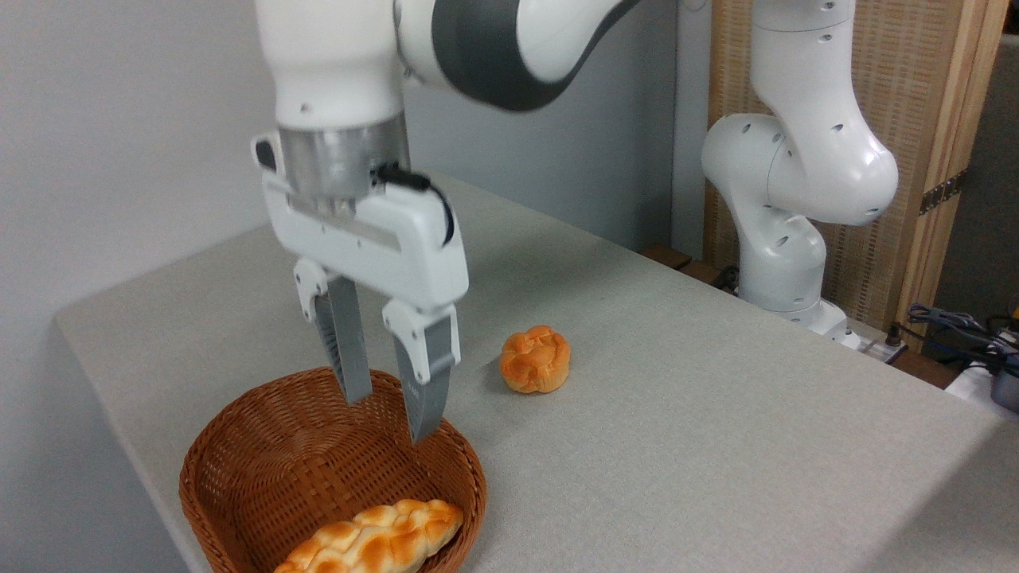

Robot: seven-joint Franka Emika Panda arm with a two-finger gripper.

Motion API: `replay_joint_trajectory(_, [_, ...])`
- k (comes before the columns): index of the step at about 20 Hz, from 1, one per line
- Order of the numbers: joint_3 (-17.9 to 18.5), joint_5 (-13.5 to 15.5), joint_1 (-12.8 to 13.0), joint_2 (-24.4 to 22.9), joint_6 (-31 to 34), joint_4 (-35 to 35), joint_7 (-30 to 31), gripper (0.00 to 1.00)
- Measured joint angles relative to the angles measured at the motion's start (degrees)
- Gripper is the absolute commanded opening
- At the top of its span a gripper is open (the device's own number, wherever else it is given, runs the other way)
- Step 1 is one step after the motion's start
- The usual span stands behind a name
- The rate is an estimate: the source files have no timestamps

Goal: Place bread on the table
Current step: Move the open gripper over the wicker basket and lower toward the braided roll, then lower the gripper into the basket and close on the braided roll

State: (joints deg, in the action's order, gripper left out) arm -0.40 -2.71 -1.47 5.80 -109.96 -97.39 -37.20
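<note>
A: What do we count on the desk (716,414)?

B: We count one wicker basket (239,446), one bread (374,541), one small round bun (535,360) and one arm with one gripper (390,414).

A: Taking the basket as our mark, where is the bread?

B: We see it lying inside the basket, along the near wall at the bottom edge of the view. It is a long braided loaf, pale yellow with golden-brown bumps, and its left end is cut off by the frame.

A: And the bun?

B: Outside the basket, up and to the right of its rim, sitting apart on the grey cloth. It is orange and knotted.

A: How do we find the gripper?

B: It hangs just above the basket's far side, fingers pointing down, the tips higher than the rim. The two fingers are spread with a clear gap, and nothing is between them. It is well clear of the bread.

A: Anything else?

B: Beyond the desk's far right edge we see the arm's white base (784,263).
</note>
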Motion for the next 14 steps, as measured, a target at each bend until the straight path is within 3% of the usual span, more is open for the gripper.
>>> replay_joint_trajectory(5, [0.1, -5.4, 0.0, 3.9, -3.5, -0.1, -0.7, 1.0])
replay_joint_trajectory(14, [-0.2, -5.9, -0.5, 7.5, -10.1, -3.8, -0.7, 1.0])
